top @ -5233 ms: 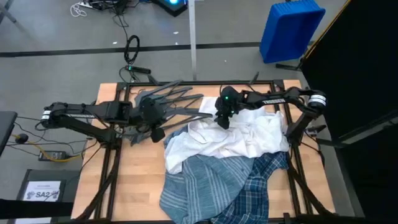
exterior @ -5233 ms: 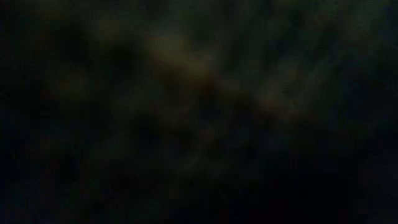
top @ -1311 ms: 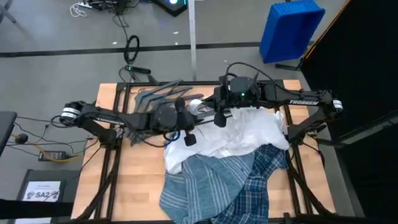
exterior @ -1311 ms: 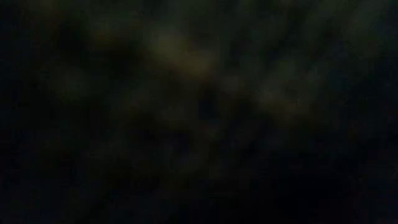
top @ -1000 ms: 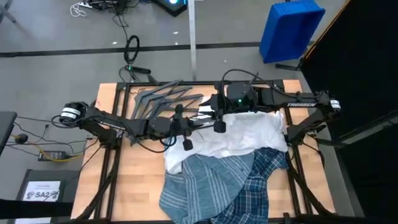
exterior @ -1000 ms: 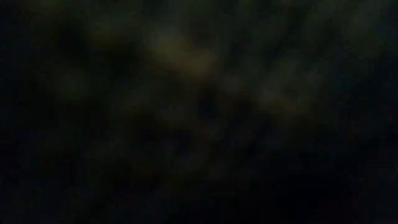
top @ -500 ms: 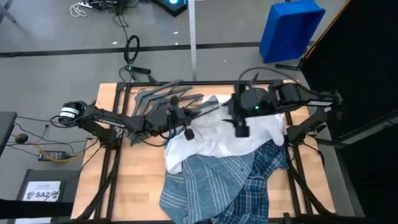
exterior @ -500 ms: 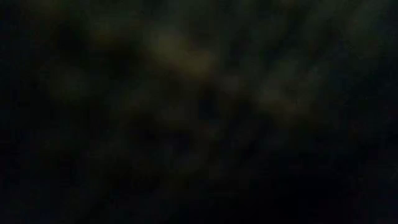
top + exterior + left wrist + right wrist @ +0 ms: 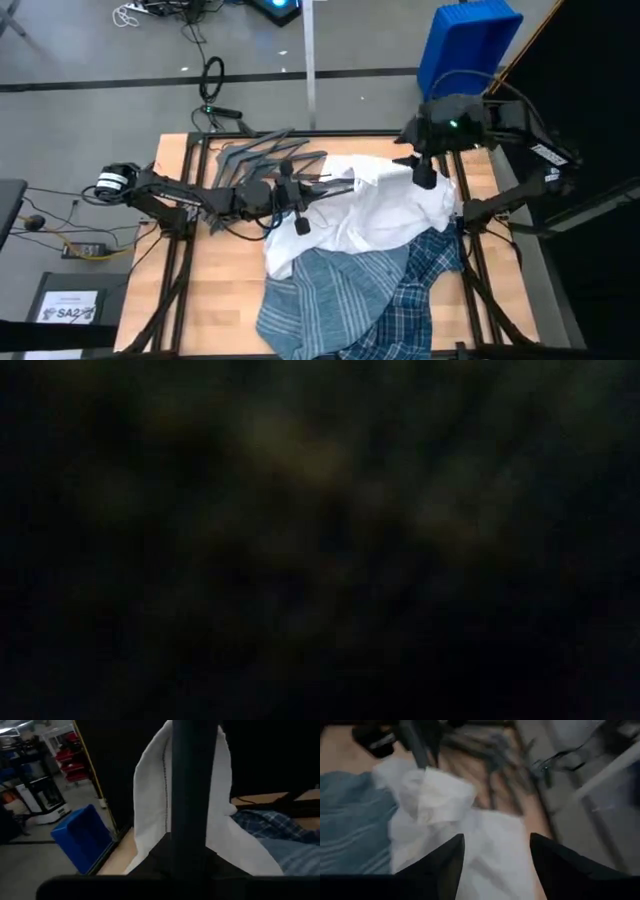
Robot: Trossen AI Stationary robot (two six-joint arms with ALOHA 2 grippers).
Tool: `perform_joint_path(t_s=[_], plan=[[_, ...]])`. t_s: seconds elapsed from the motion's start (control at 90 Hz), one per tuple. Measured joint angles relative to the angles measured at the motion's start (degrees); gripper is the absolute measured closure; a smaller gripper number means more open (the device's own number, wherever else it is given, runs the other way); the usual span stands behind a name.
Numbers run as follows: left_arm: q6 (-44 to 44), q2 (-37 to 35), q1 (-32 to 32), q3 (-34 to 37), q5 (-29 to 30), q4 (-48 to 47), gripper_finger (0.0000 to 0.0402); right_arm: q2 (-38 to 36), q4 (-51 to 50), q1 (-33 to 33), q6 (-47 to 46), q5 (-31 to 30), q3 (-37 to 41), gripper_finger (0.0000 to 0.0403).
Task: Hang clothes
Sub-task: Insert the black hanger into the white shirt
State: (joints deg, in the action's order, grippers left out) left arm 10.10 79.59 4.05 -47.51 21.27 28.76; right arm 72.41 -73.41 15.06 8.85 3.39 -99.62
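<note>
3 shirts lie heaped on the table [image 9: 215,290]: white shirt [image 9: 370,215] on top at the far side, striped shirt [image 9: 320,290] in front of it at the near edge, plaid shirt [image 9: 420,290] beside that toward the right arm. Spare hangers [image 9: 255,155] are stacked at the far left corner.

Left gripper [image 9: 298,205] reaches in at the white shirt's collar end. The left wrist view shows a dark hanger [image 9: 192,795] bar running up from the fingers with white cloth draped over both sides of it, so I judge the gripper closed on the hanger, already partly inside the shirt.

Right gripper [image 9: 424,175] hovers above the shirt's far right corner; in the right wrist view its fingers [image 9: 445,862] stand wide apart with nothing between them.

Low view is dark; nothing readable.

Handling, as a judgement: cloth is light, limp, wrinkles freely and will slide off the smooth bar. Best hold is collar or shoulder seam, where the layers are thickest, pulling the shoulder over the hanger end.
</note>
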Motion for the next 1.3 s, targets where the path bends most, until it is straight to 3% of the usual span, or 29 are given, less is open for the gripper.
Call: perform_joint_path(t_s=[0.144,0.478,0.711,1.011,1.156,1.3], plan=[[-0.03,0.02,0.02,0.0,-1.26,0.14,0.0395,2.62,0.35,2.97,3.91,10.38,3.13,0.0187],[-1.15,0.07,0.07,0.09,-1.42,-0.11,0.0395,7.02,1.06,2.62,5.88,19.67,5.99,0.0192],[-1.47,0.09,0.07,-0.12,-1.87,0.51,0.0395,7.23,4.58,2.53,5.91,18.86,5.97,0.0235],[-0.82,0.09,0.03,-3.72,-3.19,-0.9,0.0395,7.54,6.79,2.16,6.34,22.42,5.93,0.0381],[-1.24,0.11,0.04,-4.19,-4.03,-1.6,0.0394,7.43,6.84,0.4,7.12,20.82,5.86,0.0387],[-2.16,-0.02,0.13,-4.5,-4.75,-2.88,0.038,7.49,3.91,-1.76,6.7,15.33,4.09,0.0395]])
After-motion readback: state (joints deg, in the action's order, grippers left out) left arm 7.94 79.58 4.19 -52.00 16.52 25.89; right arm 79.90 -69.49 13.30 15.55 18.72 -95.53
